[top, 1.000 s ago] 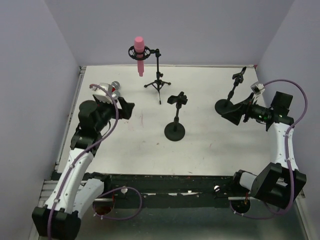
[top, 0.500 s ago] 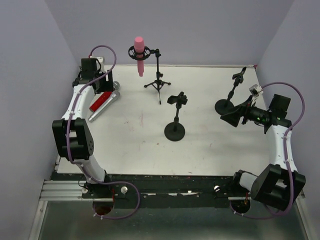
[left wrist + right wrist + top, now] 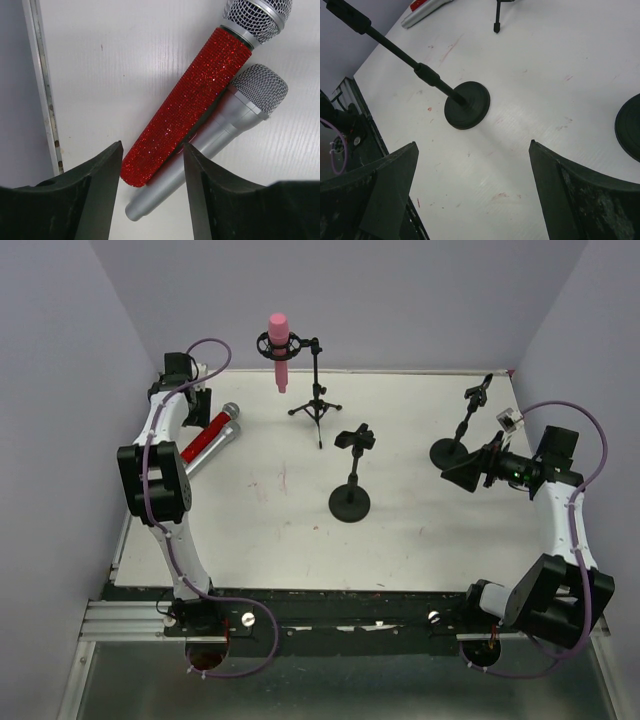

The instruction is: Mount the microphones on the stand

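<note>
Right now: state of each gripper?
Left gripper: open, fingers straddling the tail of the red glitter microphone, not clamped on it.
Right gripper: open, holding nothing.

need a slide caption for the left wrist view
Open left end effector frames the tail of the red microphone lying against the silver-grey microphone

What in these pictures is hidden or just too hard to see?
Left wrist view: the top edge cuts off the head of the red microphone, which also covers part of the silver microphone.
Right wrist view: the stand runs off the upper left corner; another base is cut by the right edge.
Top view: how the holder grips the pink microphone is too small to see.
</note>
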Robot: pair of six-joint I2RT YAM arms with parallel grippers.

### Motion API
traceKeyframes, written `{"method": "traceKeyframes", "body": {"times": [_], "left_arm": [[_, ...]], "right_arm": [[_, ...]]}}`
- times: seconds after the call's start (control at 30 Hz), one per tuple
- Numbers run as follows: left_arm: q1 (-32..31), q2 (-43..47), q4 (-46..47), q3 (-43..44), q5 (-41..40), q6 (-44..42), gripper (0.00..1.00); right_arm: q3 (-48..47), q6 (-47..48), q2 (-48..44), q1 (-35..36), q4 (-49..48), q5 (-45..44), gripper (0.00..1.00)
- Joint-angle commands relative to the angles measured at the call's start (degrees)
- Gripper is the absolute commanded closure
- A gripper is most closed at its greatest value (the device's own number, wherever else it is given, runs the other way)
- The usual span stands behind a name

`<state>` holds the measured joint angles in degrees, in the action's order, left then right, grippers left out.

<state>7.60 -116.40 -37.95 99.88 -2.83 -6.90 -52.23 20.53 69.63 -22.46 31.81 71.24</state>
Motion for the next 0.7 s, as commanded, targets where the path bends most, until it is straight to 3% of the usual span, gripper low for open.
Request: {"method": "traceKeyframes", "body": {"times": [0.0,0.3,0.67], "left_arm": [[0.0,-2.7,-3.2,3.6,-3.2,-2.0,0.42],[-2.2,-6.3,-5.4,4.4,-2.3,-2.9,0.41],[-3.2,-10.3,-12.0,11.6,-1.0,-1.6,0.37]], "right_arm": [[-2.1,2.1,0.8,0.0,3.3,0.4,0.0],[-3.0,3.3,1.7,-0.1,5.2,1.2,0.0],[-4.1,4.8,1.7,0.0,7.4,1.6,0.0]]}}
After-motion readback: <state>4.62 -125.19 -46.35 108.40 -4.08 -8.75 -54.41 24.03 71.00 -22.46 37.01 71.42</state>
